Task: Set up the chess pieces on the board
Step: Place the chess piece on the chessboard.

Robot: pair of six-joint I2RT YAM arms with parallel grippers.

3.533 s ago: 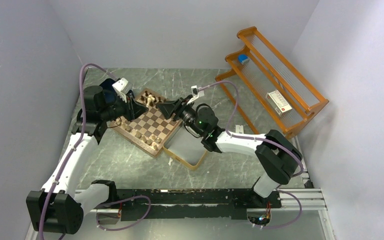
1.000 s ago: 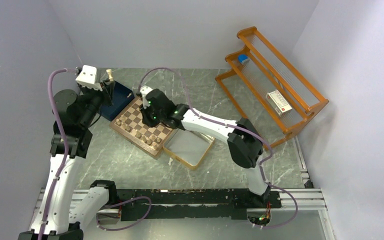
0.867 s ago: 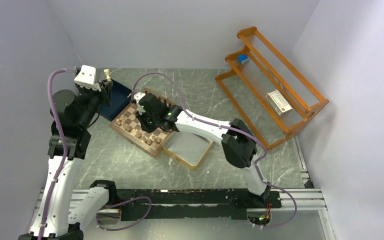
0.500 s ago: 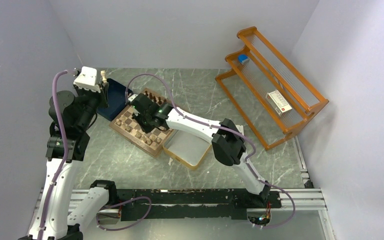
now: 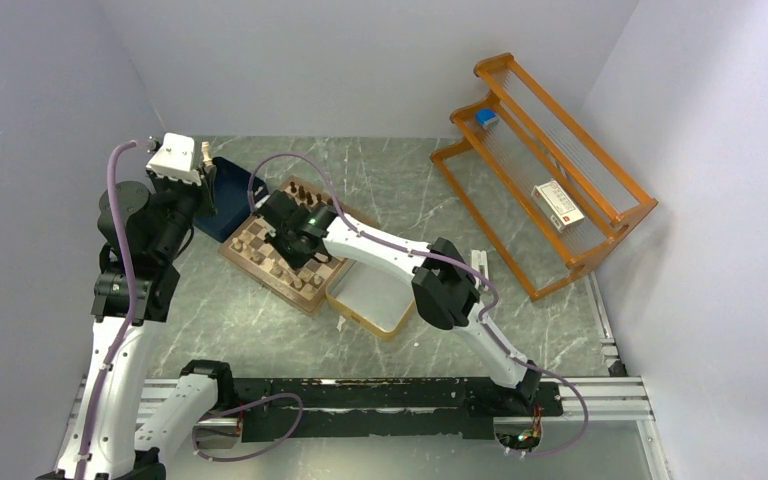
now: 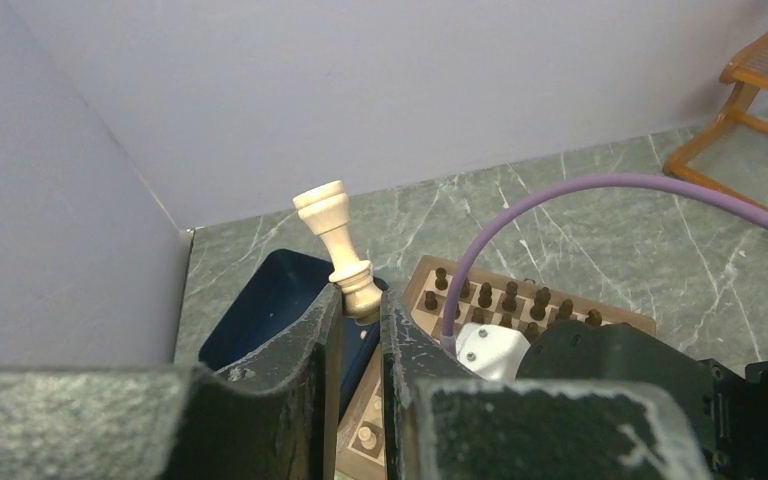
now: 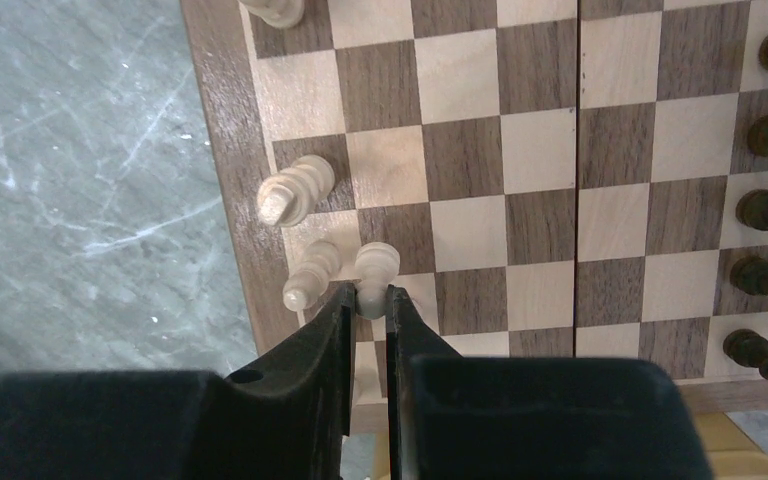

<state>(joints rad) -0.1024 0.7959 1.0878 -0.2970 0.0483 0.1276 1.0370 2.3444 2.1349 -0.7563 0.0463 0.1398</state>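
Chess piece (image 7: pixel 376 262) in right gripper (image 7: pixel 367 293) (arm (image 5: pixel 380 245) outstretched)

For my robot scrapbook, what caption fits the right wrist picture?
Right gripper pinching a pale chess piece near the chessboard rim, dark pieces lined up opposite.

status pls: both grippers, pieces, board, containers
Left gripper: shut on tilted pale tan wooden chess piece, held above navy tray.
Right gripper: shut on pale tan pawn, at the board's near edge rows.
Square wooden chessboard: lying flat, partly set.
Dark brown chessmen: in rows along one side.
Silver gold-rimmed tin: open-topped.
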